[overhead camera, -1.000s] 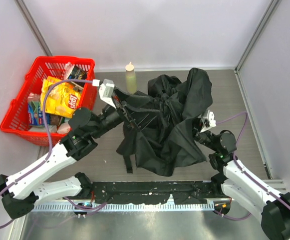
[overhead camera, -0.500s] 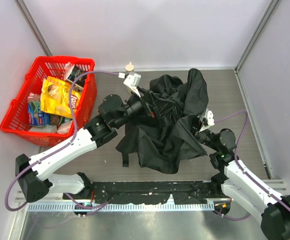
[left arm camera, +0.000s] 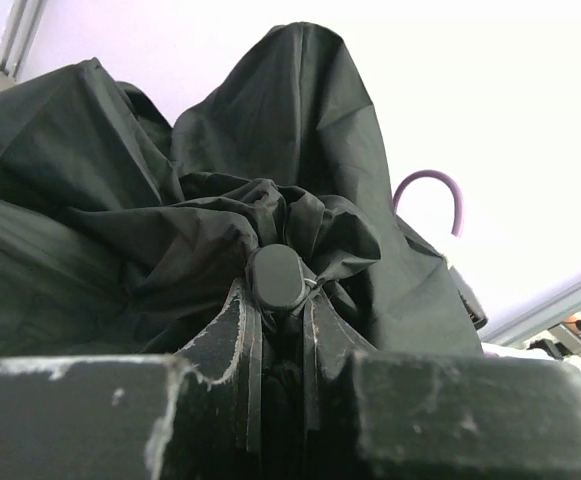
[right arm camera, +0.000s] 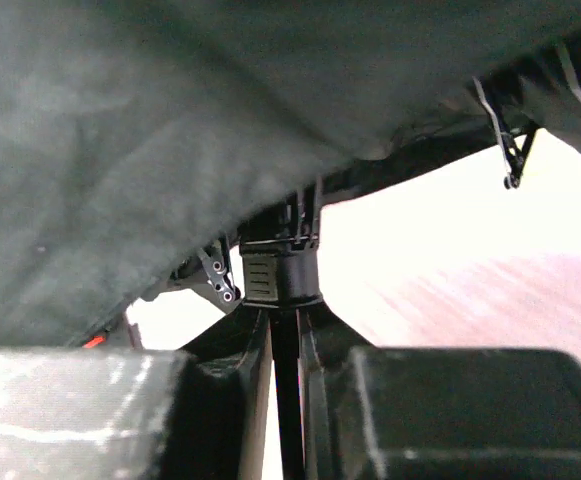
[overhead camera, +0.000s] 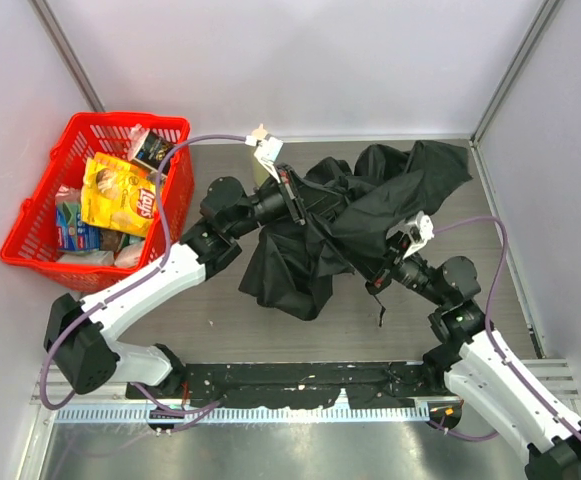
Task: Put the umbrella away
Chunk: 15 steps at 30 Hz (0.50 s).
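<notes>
The black umbrella is held half collapsed in the air above mid-table, its fabric bunched. My left gripper is at its far-left end. In the left wrist view that gripper is shut on the umbrella's small black tip cap, with folds of fabric behind it. My right gripper is at the near right, under the canopy. In the right wrist view it stands slightly open around the thin shaft, just below the runner, with light showing beside the shaft. The wrist strap hangs down.
A red basket full of snack packets stands at the far left. A small bottle stands behind the left wrist. Walls close in the back and both sides. A black rail runs along the near edge.
My left arm swung right to the umbrella's top and shut on the tip cap. The canopy shifted right and spread toward the far right. The right jaws eased around the shaft.
</notes>
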Motion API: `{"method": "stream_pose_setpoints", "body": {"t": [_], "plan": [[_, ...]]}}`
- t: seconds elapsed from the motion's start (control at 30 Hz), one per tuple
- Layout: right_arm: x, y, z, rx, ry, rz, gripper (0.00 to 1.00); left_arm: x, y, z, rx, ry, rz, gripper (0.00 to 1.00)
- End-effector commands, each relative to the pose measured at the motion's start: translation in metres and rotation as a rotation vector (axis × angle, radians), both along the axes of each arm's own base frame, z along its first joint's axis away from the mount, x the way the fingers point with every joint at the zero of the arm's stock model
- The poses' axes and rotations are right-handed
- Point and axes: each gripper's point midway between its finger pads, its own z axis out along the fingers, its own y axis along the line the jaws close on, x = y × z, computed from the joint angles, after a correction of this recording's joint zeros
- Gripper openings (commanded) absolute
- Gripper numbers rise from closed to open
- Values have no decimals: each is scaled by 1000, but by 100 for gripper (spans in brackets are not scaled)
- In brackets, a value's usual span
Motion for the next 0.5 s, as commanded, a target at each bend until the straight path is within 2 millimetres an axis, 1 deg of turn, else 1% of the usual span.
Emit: {"method": "stream_pose_setpoints", "body": {"t": [0.0, 0.03, 0.07, 0.1, 0.13, 0.17, 0.2, 0.23, 0.27, 0.3, 0.33, 0.37, 0.4, 0.47], "plan": [[13, -20, 7, 63, 341, -187, 29, 15, 19, 28, -114, -66, 14, 0], [8, -25, -11, 4, 469, -214, 32, 18, 22, 30, -119, -63, 25, 0], [6, -27, -21, -35, 520, -227, 37, 21, 27, 33, -126, -67, 39, 0], [-3, -31, -31, -93, 584, -232, 39, 26, 30, 34, -128, -65, 52, 0], [-5, -34, -33, -122, 600, -246, 41, 30, 34, 35, -121, -50, 69, 0], [-12, -42, -35, -165, 634, -269, 42, 36, 37, 36, -111, -33, 91, 0], [-13, -45, -29, -178, 624, -282, 43, 43, 39, 32, -89, 0, 113, 0], [-18, -49, -15, -202, 598, -280, 42, 49, 41, 27, -66, 29, 130, 0], [-23, -46, -9, -219, 576, -243, 40, 52, 43, 26, -57, 55, 141, 0], [-27, -43, 8, -206, 540, -209, 40, 57, 44, 21, -48, 95, 149, 0], [-33, -34, 16, -197, 527, -142, 40, 59, 45, 17, -48, 128, 146, 0], [-32, -28, 32, -169, 486, -112, 40, 61, 45, 14, -58, 161, 139, 0], [-32, -17, 41, -153, 466, -46, 40, 60, 42, 14, -68, 182, 115, 0], [-26, -1, 53, -137, 454, 13, 39, 59, 39, 11, -80, 219, 82, 0]]}}
